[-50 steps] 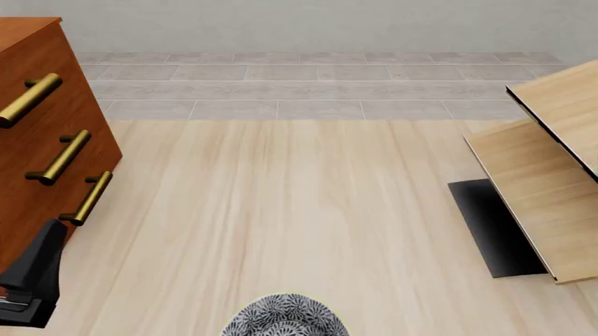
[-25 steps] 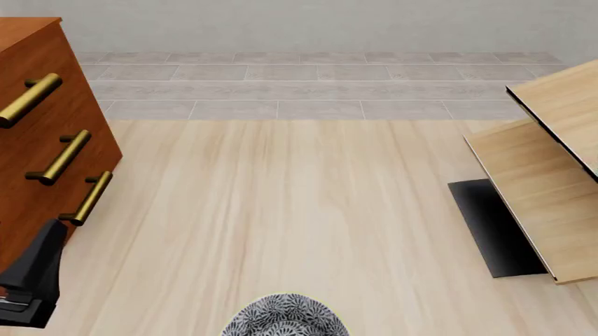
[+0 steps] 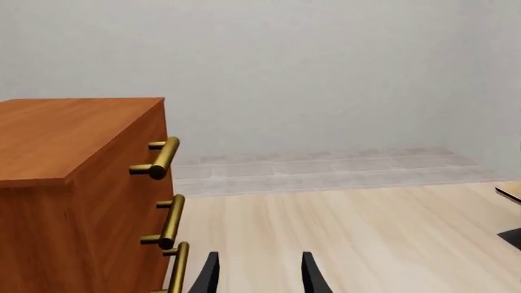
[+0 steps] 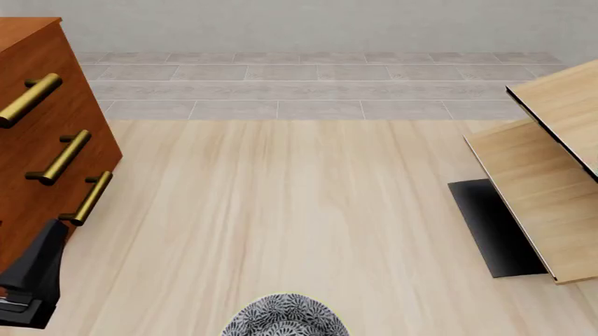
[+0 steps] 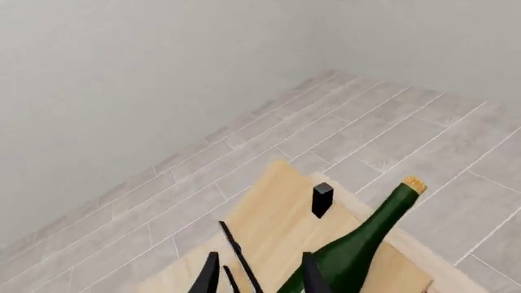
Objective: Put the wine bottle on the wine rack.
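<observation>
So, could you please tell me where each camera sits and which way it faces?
Front view: fixed above the table, looking forward and down; the left arm shows low beside the cabinet, with the rack at right.
Left wrist view: behind the left claw, facing the cabinet and far wall; fingertips show.
Right wrist view: behind the right claw, facing the bottle; fingertips show.
Front and left wrist views share the cabinet.

Reddish-brown wooden drawer cabinet (image 4: 42, 140): far left of frame, on pale wood table (image 4: 280, 210). Pale slanted-panel wine rack (image 4: 547, 182): far right. Grey patterned round object (image 4: 285, 318): bottom centre edge. Left end effector (image 4: 33, 283): lower left, before cabinet.
</observation>
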Robot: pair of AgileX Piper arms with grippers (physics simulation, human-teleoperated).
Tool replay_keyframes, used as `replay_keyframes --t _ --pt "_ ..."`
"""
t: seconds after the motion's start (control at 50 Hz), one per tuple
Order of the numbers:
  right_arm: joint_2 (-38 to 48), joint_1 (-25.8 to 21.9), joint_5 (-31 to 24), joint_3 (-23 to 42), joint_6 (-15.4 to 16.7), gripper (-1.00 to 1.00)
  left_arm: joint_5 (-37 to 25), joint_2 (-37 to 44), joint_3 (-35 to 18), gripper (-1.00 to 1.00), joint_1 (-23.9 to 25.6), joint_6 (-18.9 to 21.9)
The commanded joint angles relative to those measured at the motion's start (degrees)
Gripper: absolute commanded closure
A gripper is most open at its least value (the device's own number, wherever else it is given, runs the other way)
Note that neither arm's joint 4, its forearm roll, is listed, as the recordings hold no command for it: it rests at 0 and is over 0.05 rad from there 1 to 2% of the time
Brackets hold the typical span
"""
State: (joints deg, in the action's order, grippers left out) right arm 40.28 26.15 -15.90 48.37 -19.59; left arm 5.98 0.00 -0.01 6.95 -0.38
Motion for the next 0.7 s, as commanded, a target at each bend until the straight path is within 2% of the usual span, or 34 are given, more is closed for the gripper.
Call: replay_keyframes --t 0.02,0.04,0.06,0.16,0.32,0.52,0.56,0.58,0.7 --pt "-7.1 -7.2 -0.9 -2.5 8.0 -1.00 0.2 0.0 0.0 -1.00 0.4 0.0" --pt "-7.1 -7.2 -1.0 -2.5 8.0 -1.00 0.2 0.0 0.0 -1.00 0.4 0.0" --pt "-8.0 -8.0 -1.0 -3.1 6.5 -1.00 0.3 0.0 0.0 -1.00 0.5 0.1" --pt "-10.9 -12.0 -0.6 -5.4 9.8 -1.00 0.3 0.0 0.0 -1.00 0.6 0.2" --pt "-12.4 -15.1 -0.8 -5.9 9.4 -1.00 0.4 0.0 0.0 -1.00 0.3 0.4" --pt "-16.6 -20.3 -2.7 -6.0 12.7 -1.00 1.0 0.0 0.0 -1.00 0.8 0.7" --pt "-17.4 -21.5 -3.0 -6.4 12.2 -1.00 1.1 0.0 0.0 -1.00 0.9 0.8" --pt "-18.0 -22.2 -3.2 -6.7 13.4 -1.00 1.2 0.0 0.0 -1.00 1.0 0.8" --pt "-19.2 -24.5 -4.0 -6.8 13.4 -1.00 1.4 0.0 0.0 -1.00 1.1 1.0"
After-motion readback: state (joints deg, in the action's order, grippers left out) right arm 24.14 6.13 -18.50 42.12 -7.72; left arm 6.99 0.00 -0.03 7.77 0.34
